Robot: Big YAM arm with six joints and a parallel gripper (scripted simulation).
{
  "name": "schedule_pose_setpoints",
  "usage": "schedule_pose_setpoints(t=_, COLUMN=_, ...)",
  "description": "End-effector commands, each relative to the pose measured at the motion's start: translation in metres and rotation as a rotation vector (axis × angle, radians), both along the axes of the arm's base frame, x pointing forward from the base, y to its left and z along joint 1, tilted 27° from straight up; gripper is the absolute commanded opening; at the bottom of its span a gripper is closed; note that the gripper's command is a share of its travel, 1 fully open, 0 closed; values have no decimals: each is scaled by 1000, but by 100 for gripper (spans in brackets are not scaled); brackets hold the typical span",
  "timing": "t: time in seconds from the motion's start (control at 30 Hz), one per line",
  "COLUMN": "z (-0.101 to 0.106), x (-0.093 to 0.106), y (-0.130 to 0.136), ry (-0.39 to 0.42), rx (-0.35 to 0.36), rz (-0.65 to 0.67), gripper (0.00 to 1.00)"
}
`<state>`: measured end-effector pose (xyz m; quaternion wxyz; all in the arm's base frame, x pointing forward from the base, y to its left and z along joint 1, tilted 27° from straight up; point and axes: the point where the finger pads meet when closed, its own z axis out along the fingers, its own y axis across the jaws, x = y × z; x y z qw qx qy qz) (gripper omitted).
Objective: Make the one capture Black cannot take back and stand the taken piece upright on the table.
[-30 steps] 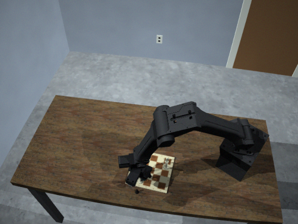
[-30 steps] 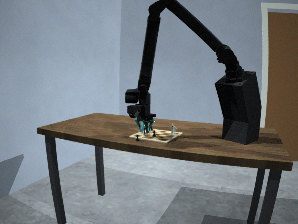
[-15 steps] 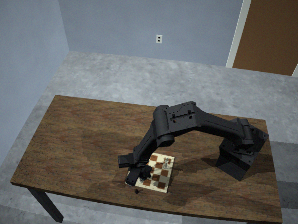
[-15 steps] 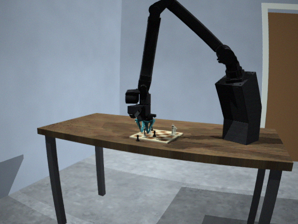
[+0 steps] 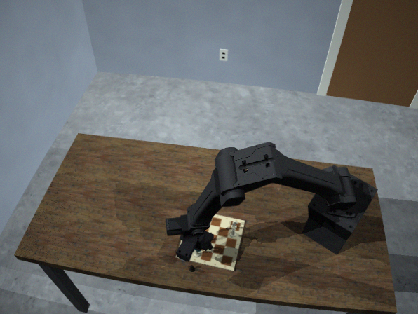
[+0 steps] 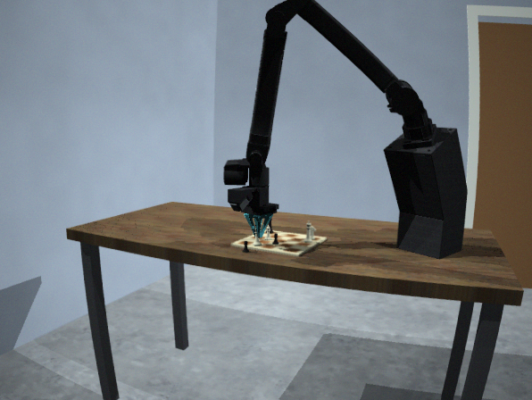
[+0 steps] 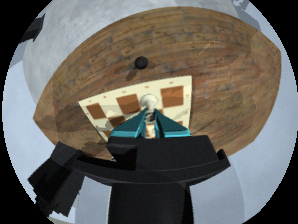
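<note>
The white chess piece (image 5: 197, 253) (image 6: 257, 242) (image 7: 148, 102) stands upright, long axis vertical, at the near left of the board (image 5: 229, 268) (image 6: 292, 254) (image 7: 187, 85). My tool (image 5: 199, 249) (image 6: 260, 236) (image 7: 150, 111) is closed around its top. A black pawn (image 5: 191, 268) (image 6: 245, 247) (image 7: 141, 62) stands on the table (image 5: 123, 210) (image 6: 178, 223) (image 7: 225, 65).

Blue-grey walls (image 5: 158, 35) (image 6: 112, 112) — mottled grey floor (image 5: 168, 101) (image 6: 223, 339) — and a brown door (image 5: 375, 52) (image 6: 504, 134) beyond the wooden table (image 5: 105, 193) (image 6: 147, 232) (image 7: 220, 60).

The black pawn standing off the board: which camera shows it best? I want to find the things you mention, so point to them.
The exterior view: the black pawn (image 5: 191, 268) (image 6: 245, 246) (image 7: 141, 62) stands there in profile, head and base visible. The top view shows a small dark shape; the wrist view, mostly its round head.
</note>
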<state>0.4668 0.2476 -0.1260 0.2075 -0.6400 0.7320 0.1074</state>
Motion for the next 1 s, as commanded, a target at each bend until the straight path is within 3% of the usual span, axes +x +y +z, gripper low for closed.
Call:
schedule_pose_setpoints(t=0.0, z=18, x=13, y=12, ry=-41, rx=20, rz=1, gripper=0)
schedule_pose_setpoints(t=0.7, z=22, x=14, y=11, ry=-45, rx=21, rz=0, gripper=0)
schedule_pose_setpoints(t=0.87, z=22, x=7, y=-6, ry=-24, rx=9, rz=-7, gripper=0)
schedule_pose_setpoints(t=0.97, z=35, x=5, y=-14, ry=-25, rx=10, rz=-8, gripper=0)
